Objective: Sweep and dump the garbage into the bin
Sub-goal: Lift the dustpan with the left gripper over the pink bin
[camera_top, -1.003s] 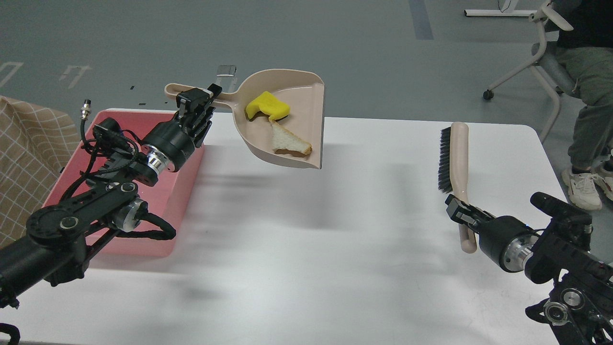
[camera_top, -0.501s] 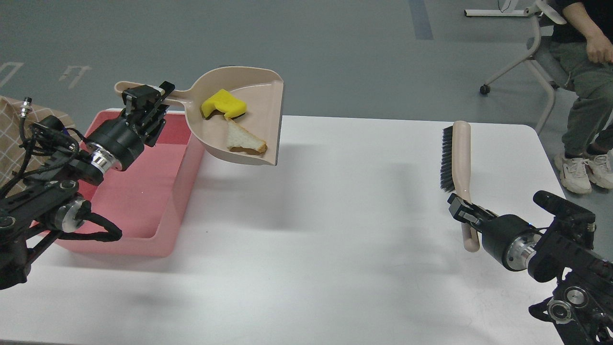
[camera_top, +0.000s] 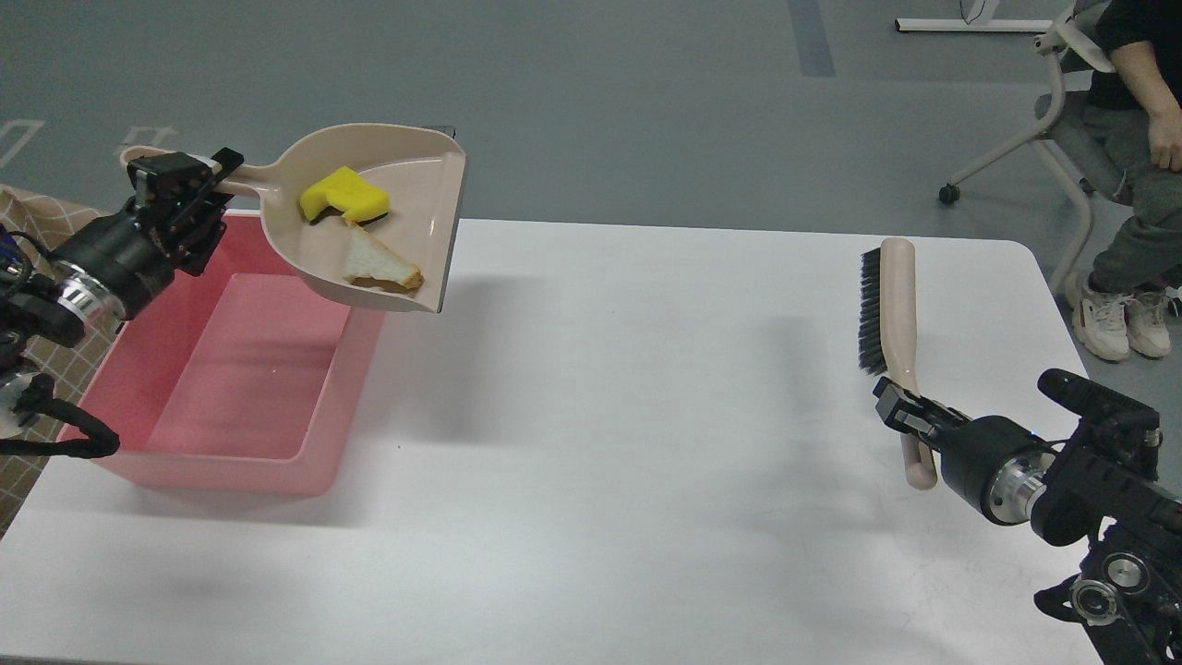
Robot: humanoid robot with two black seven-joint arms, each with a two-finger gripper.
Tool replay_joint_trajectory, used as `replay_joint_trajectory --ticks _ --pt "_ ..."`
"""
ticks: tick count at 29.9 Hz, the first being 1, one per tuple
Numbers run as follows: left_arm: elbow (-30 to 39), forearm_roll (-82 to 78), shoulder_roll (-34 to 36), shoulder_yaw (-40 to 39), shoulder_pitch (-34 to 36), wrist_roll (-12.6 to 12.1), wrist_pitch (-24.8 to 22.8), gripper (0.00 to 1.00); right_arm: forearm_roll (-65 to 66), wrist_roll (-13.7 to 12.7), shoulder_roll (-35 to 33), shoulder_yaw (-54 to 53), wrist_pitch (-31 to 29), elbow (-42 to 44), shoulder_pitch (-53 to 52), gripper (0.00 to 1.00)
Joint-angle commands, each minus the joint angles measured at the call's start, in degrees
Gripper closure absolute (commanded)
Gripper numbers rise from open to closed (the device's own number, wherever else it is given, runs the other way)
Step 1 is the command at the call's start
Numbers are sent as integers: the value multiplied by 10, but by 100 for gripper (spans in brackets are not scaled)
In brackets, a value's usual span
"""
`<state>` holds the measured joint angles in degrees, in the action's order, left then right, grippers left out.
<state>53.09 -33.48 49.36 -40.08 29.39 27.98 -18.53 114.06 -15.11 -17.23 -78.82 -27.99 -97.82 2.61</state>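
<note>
My left gripper (camera_top: 180,185) is shut on the handle of a beige dustpan (camera_top: 420,199) and holds it in the air over the far right corner of the pink bin (camera_top: 277,466). In the pan lie the yellow sponge chunk (camera_top: 343,195) and the triangular bread slice (camera_top: 379,268). The bin stands on the left of the white table (camera_top: 628,443) and shows nothing inside. My right gripper (camera_top: 900,409) is shut on the handle of a beige brush (camera_top: 891,305) with black bristles, held at the table's right side.
A checked cloth (camera_top: 37,231) lies to the left of the bin. A person on a wheeled chair (camera_top: 1062,139) sits beyond the table's far right corner. Grey floor lies beyond the far edge.
My left arm has carried the dustpan with both scraps to the left, from over the table to over the bin's corner. The right arm and brush have hardly moved.
</note>
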Motion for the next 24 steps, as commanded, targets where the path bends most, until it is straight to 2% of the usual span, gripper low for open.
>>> replay_joint_trajectory --ticks 1,8,24 --pt "-42 0 10 -5 1 0 -40 93 -1 0 -1 2 0 -2 -1 100" --pt "-118 -2 24 -9 1 0 -93 91 -2 0 -2 2 0 -1 -1 100" --pt "-127 -4 71 -10 7 0 -95 91 -6 0 -2 2 0 6 -4 100"
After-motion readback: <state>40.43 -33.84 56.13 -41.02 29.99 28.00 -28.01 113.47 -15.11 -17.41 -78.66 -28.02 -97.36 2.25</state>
